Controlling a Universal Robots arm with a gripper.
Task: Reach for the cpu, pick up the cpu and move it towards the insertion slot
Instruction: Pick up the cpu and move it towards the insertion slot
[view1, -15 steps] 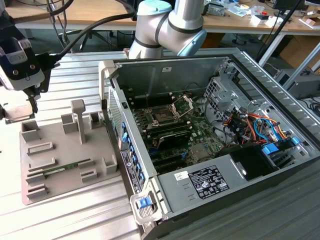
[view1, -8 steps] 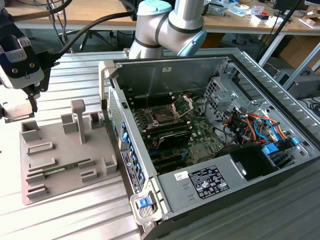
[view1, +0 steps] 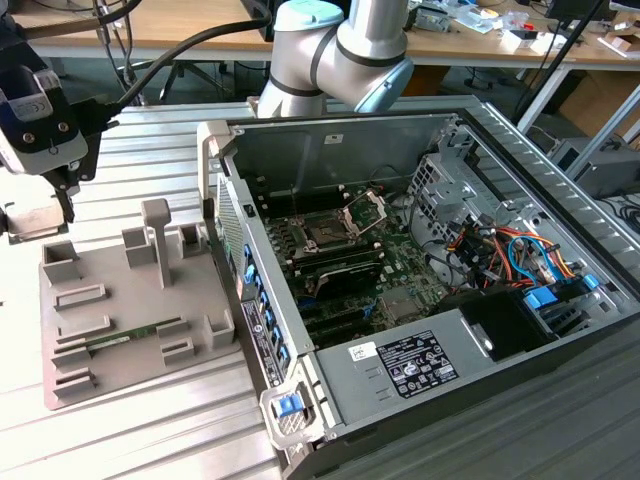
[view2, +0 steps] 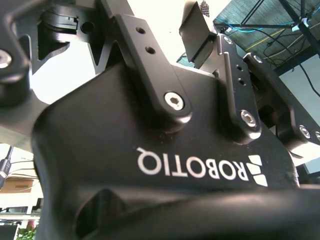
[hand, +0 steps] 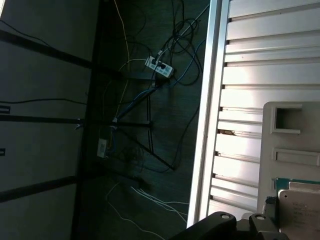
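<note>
In the exterior view my gripper (view1: 62, 205) hangs at the far left, over the far corner of the grey parts tray (view1: 130, 310). It is shut on the cpu (view1: 30, 222), a flat silvery square with a tan rim, held by opposite edges a little above the tray. In the first wrist view the cpu (hand: 300, 212) shows as a pale plate beside the dark fingers (hand: 225, 222). The insertion slot (view1: 328, 233), a dark square socket with its metal frame hinged open, lies on the motherboard inside the open computer case (view1: 520, 150), well to the exterior view's right of the gripper.
The tray carries upright posts (view1: 157, 235) and a green memory stick (view1: 125, 338). The case's side wall (view1: 225, 200) stands between tray and motherboard. Drive cage and coloured cables (view1: 510, 255) fill the case's right part. The arm's base (view1: 335, 50) stands behind the case.
</note>
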